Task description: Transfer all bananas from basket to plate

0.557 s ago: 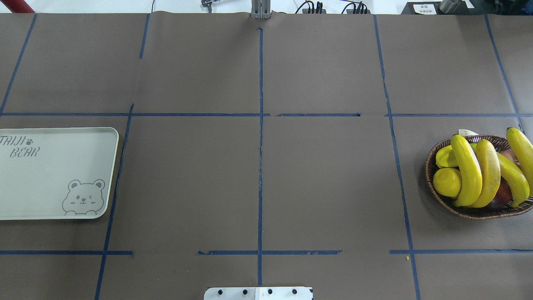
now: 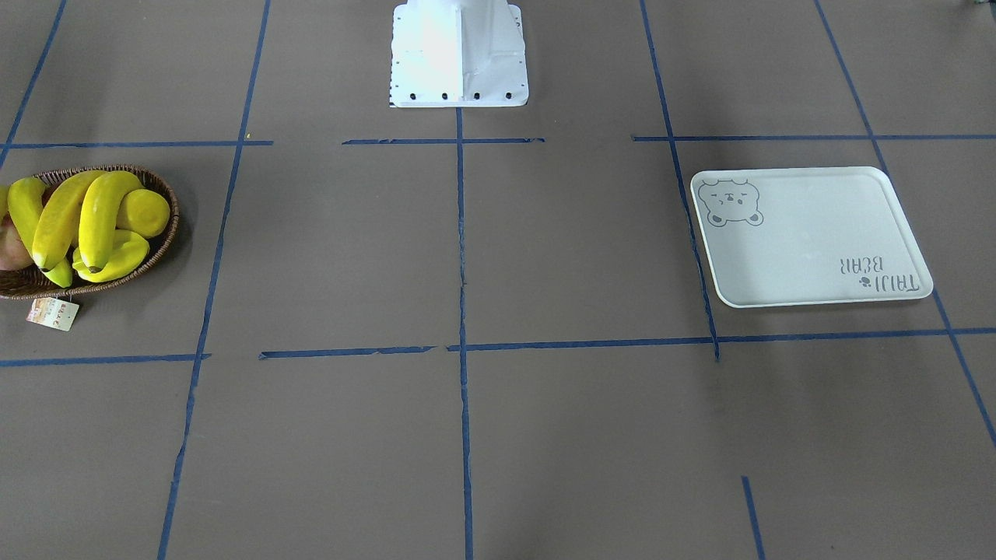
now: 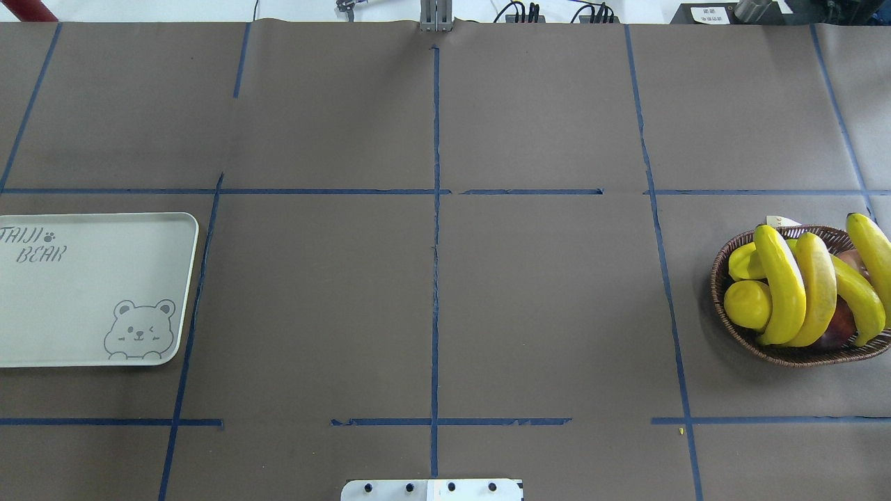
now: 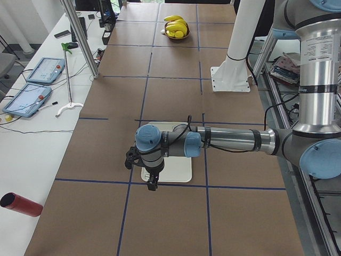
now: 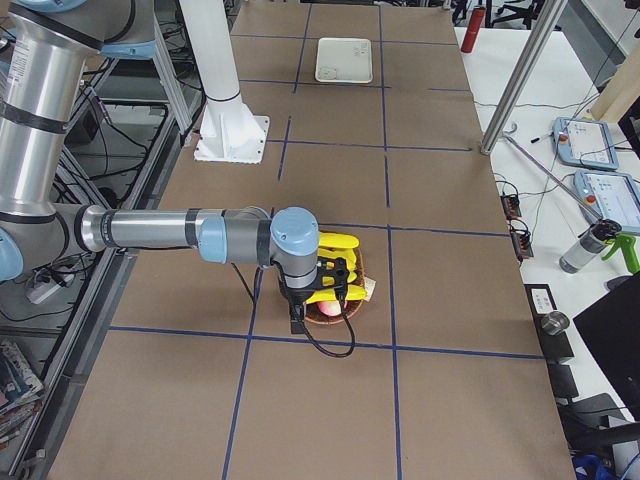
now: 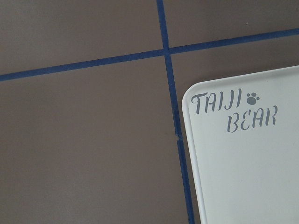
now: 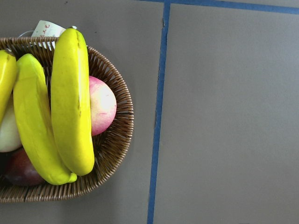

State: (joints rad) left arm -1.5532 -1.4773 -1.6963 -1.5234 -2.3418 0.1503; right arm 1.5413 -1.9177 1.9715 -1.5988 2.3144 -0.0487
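Note:
Several yellow bananas (image 3: 783, 285) lie piled in the brown wicker basket (image 3: 786, 358) at the table's right edge; the front-facing view has these bananas (image 2: 97, 214) at its far left. The pale plate (image 3: 83, 292) with a bear drawing lies bare at the table's left edge. My left gripper (image 4: 152, 184) hangs above the plate's (image 6: 252, 177) lettered corner. My right gripper (image 5: 297, 322) hangs beside the basket (image 7: 117, 144), over bare table. Both grippers show only in the side views, so I cannot tell whether they are open or shut.
A round yellow fruit (image 3: 746, 304), a pink apple (image 7: 100, 105) and a dark red fruit (image 3: 839, 323) share the basket. A paper tag (image 2: 53, 313) hangs off its rim. The white robot base (image 2: 459, 54) stands mid-table. Blue tape lines grid the brown tabletop.

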